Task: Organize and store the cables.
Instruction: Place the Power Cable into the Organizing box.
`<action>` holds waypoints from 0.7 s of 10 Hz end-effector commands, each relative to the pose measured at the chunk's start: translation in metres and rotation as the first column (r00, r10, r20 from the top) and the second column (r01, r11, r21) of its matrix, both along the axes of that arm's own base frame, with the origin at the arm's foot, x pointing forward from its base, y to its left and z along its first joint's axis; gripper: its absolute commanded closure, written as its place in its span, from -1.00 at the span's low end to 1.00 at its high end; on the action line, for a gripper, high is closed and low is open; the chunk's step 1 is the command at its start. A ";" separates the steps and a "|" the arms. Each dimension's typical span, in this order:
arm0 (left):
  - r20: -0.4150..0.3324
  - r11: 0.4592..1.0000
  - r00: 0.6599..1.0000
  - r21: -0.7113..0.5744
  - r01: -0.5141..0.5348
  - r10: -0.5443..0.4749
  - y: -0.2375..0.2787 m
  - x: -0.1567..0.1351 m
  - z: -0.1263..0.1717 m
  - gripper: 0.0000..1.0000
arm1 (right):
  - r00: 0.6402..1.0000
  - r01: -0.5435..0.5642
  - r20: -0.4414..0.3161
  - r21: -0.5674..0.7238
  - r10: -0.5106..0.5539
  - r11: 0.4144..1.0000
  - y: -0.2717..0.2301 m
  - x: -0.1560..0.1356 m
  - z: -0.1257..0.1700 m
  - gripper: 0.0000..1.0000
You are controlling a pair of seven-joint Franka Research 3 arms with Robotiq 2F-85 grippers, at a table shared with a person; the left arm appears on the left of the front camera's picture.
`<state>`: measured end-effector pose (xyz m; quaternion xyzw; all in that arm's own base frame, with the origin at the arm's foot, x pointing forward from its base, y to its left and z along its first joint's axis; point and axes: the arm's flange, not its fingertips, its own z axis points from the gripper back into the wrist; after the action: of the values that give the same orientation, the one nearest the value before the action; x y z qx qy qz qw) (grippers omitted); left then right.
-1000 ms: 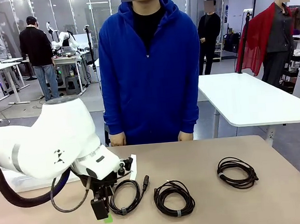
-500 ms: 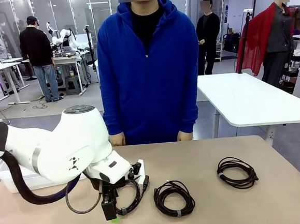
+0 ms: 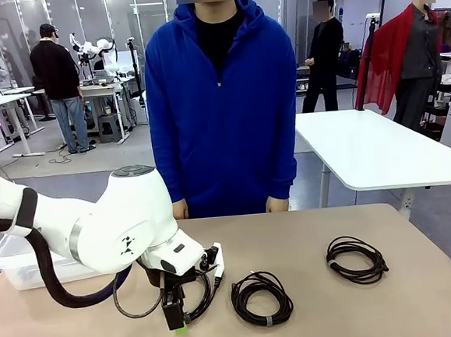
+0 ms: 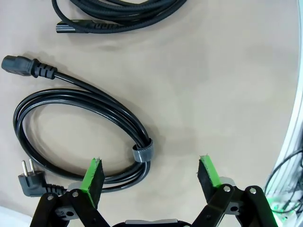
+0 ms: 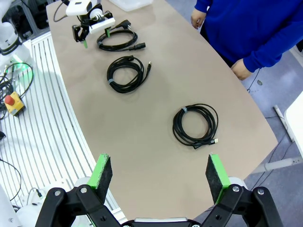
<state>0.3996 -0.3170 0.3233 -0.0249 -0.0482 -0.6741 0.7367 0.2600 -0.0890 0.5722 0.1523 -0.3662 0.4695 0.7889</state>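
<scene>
Three black cables lie coiled in a row on the tan table (image 3: pixel 309 240). The left cable (image 3: pixel 206 289) has a grey band (image 4: pixel 142 153) and plug ends. My left gripper (image 3: pixel 175 319) hangs open just above this coil's near side. In the left wrist view the banded part of the left cable (image 4: pixel 85 113) lies between the green pads (image 4: pixel 94 174), which are apart from it. The middle cable (image 3: pixel 261 297) and the right cable (image 3: pixel 356 258) lie untouched. My right gripper (image 5: pixel 158 174) is open, high past the table's right end, with the right cable (image 5: pixel 195 124) ahead of it.
A clear plastic bin (image 3: pixel 14 267) stands at the table's left. A person in a blue hoodie (image 3: pixel 222 106) stands at the far edge, hands (image 3: pixel 276 204) at the rim. The table's near edge (image 4: pixel 291 142) runs close beside my left gripper.
My left arm has swung right and lowered, bringing its open gripper from the left of the left cable to over its near side. The cables have not moved.
</scene>
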 end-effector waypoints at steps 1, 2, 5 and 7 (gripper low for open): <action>0.000 1.000 1.000 -0.024 0.009 -0.009 -0.005 0.012 -0.006 -1.00 | 1.000 -0.001 0.003 -0.002 0.001 1.000 0.000 -0.001 0.000 -1.00; -0.006 1.000 1.000 -0.022 0.011 -0.011 -0.006 0.014 -0.012 -1.00 | 1.000 -0.001 0.003 -0.002 0.001 1.000 0.000 -0.001 0.000 -1.00; 0.004 1.000 1.000 0.006 -0.002 0.002 -0.004 0.012 -0.012 0.42 | 1.000 -0.001 0.003 -0.002 0.001 1.000 0.000 -0.001 0.000 -1.00; -0.001 1.000 1.000 0.004 -0.005 0.005 -0.004 0.011 -0.015 1.00 | 1.000 -0.001 0.003 -0.002 0.001 1.000 0.000 -0.001 0.000 -1.00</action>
<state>0.4099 -0.3196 0.3107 -0.0319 -0.0433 -0.6713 0.7393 0.2600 -0.0890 0.5722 0.1523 -0.3662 0.4695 0.7888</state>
